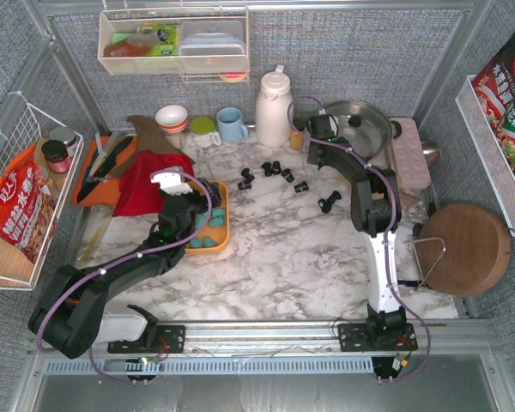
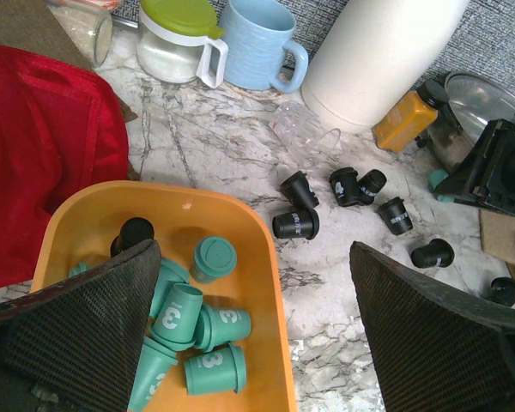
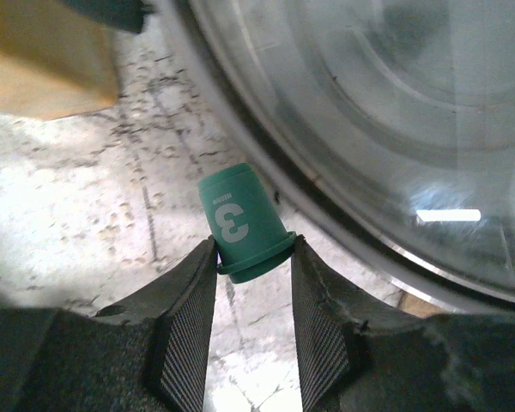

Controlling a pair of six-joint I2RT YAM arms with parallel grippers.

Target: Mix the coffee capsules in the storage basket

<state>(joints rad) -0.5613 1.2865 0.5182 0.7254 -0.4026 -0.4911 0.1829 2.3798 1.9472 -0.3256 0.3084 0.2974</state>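
Note:
The orange storage basket (image 2: 275,283) holds several teal capsules (image 2: 213,371) and one black capsule (image 2: 136,232). Several black capsules (image 2: 296,225) lie loose on the marble to its right, and they also show in the top view (image 1: 271,168). My left gripper (image 2: 251,257) is open and empty above the basket's right rim (image 1: 226,225). My right gripper (image 3: 253,253) is shut on a teal capsule (image 3: 240,225) marked 3, right beside the steel pot (image 3: 369,103). In the top view it sits at the back (image 1: 319,130).
A white thermos (image 1: 273,107), a blue mug (image 1: 232,124) and a green-lidded jar (image 2: 176,39) stand at the back. A red cloth (image 1: 154,182) and a darker orange utensil tray (image 1: 99,176) lie left of the basket. A yellow bottle (image 2: 403,122) stands near the pot. A wooden board (image 1: 468,249) is at the right.

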